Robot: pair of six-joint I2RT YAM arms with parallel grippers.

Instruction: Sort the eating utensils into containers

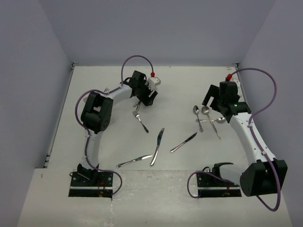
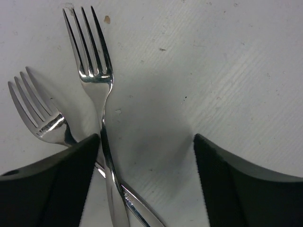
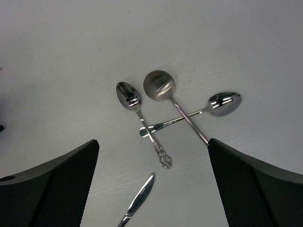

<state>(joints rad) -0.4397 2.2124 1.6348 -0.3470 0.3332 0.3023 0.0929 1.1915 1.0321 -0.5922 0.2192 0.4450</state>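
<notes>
Two silver forks cross under my left gripper [image 2: 147,139]: a long fork [image 2: 92,61] and a tilted fork [image 2: 40,116]. The long fork's handle runs just inside the left finger [image 2: 57,184]. The jaws are wide apart and nothing is pinched. My right gripper [image 3: 152,141] hangs open above three crossed spoons: a small spoon [image 3: 129,94], a round-bowled spoon [image 3: 159,85] and a third spoon [image 3: 225,103]. In the top view the left gripper [image 1: 142,100] is over the forks [image 1: 141,123], and the right gripper [image 1: 213,105] is beside the spoons [image 1: 205,111]. The containers are partly hidden behind the left arm.
Three table knives lie mid-table: one [image 1: 157,146] nearly upright, one [image 1: 183,142] slanted to its right, one [image 1: 134,161] near the front edge. A knife tip [image 3: 142,194] shows below the spoons. Grey walls close the table in on the left, back and right.
</notes>
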